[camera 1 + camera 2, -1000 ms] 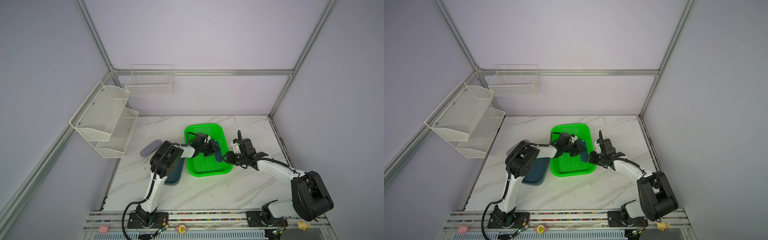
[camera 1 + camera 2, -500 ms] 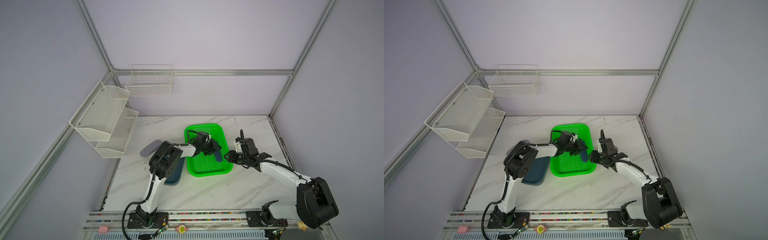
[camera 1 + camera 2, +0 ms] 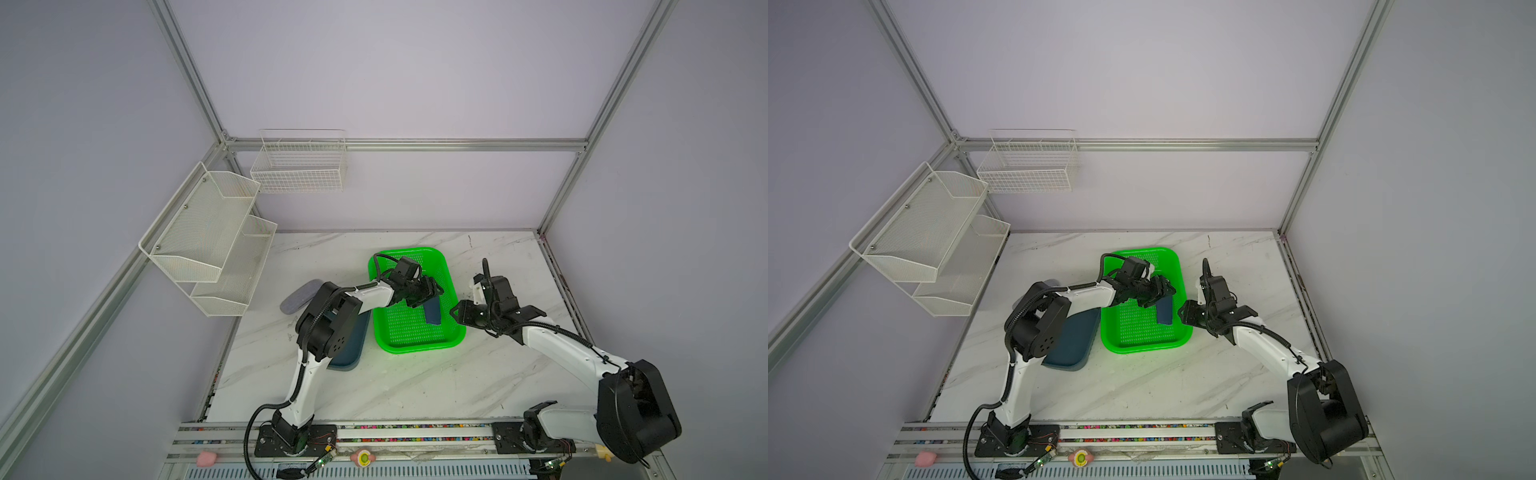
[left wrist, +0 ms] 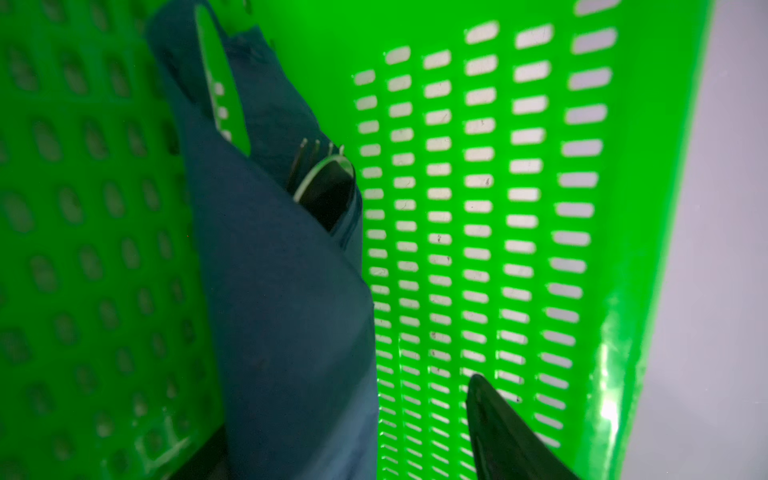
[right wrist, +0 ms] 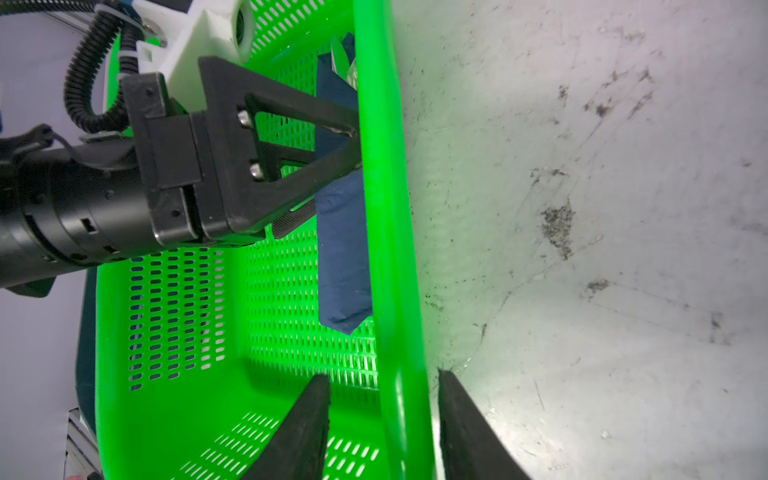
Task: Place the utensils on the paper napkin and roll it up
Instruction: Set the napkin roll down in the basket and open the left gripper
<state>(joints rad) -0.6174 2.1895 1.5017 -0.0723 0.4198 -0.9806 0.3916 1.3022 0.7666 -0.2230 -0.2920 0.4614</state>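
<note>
We count one white marble bench [image 3: 415, 386] inside a metal frame, and two arms working over it. On the walls hang two racks: one two-tier white mesh shelf [image 3: 208, 241] and one wire basket [image 3: 299, 166].

On the bench there is one green basket [image 3: 417, 348], about mid-bench. Just beside its left wall lies one dark teal tray [image 3: 351, 357]. Behind the tray lies one grey case [image 3: 297, 297]. The left arm's elbow covers much of the tray in both top views.

The one paper napkin [image 3: 433, 313] lies inside the green basket as a navy roll on the mesh floor, along the right wall. In the left wrist view we count three utensils [image 4: 324, 183] showing at its open end: one knife [image 4: 212, 83], one fork [image 4: 316, 151] and one spoon [image 4: 328, 187]. The rest of each is wrapped in the paper.

The left gripper [image 3: 426, 296] hangs over the roll's far end and hides it in both top views. Its jaws are spread, and the one finger [image 4: 498, 432] we see clearly is apart from the paper, so the roll is released.

The right gripper [image 5: 382, 374] sits astride the basket's right rim near the front corner, with one finger inside and one outside. It is not clamping the rim. From the right wrist view that rim hides one edge of the roll.
</note>
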